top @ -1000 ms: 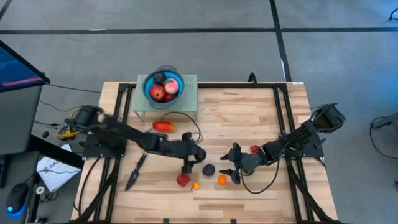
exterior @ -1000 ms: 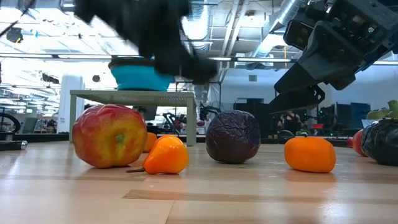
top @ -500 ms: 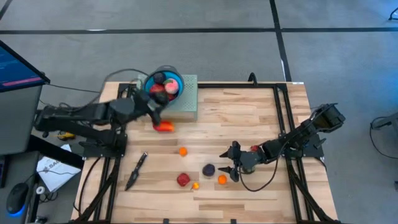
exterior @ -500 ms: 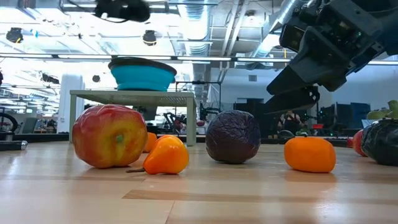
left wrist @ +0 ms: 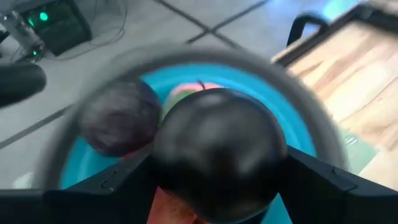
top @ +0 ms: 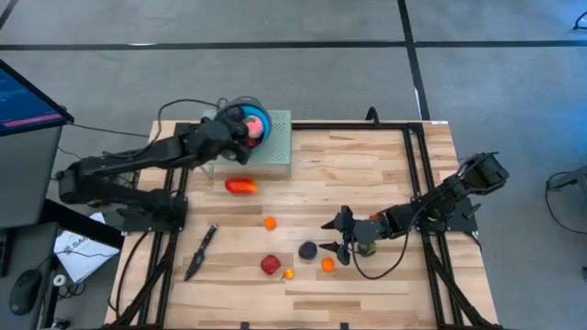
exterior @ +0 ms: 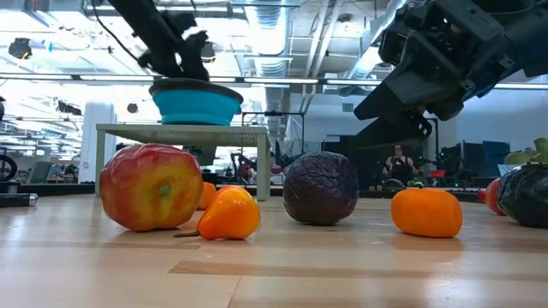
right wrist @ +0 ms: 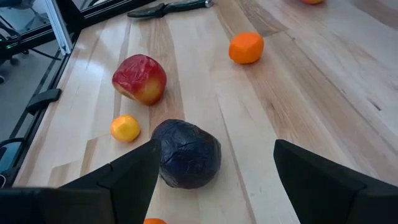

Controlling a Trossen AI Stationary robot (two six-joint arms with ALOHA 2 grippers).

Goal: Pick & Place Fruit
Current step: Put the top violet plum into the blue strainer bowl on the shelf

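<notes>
A round blue bowl (top: pixel 260 122) with several fruits in it stands on a pale green stand (top: pixel 271 156) at the table's far left. My left gripper (top: pixel 238 130) hangs over the bowl, shut on a dark ball (left wrist: pixel 217 146). On the table lie a long red-orange piece (top: pixel 240 185), an orange ball (top: pixel 270 223), a red apple (top: pixel 270 265), a small yellow-orange fruit (top: pixel 288 273), a dark purple ball (top: pixel 308 249) and another orange (top: pixel 327 265). My right gripper (top: pixel 335 238) stands open just right of the purple ball (right wrist: pixel 186 154), touching nothing. My left gripper pinches the dark ball between its two fingers, one on each opposite side (left wrist: pixel 163 171). The fingers slant down from the table's left. The ball is lifted clear, right above the bowl's fruits (left wrist: pixel 118 118).
A black knife-like tool (top: pixel 202 249) lies near the table's left edge. Black frame rails (top: pixel 417 174) run along both sides of the table. A dark fruit (exterior: pixel 527 195) lies under my right arm. Bare wood stretches across the far right.
My left gripper has risen from the table's middle and swung toward the far left, tipping up, and now hangs over the bowl with the dark ball. The orange ball that the arm covered now shows.
</notes>
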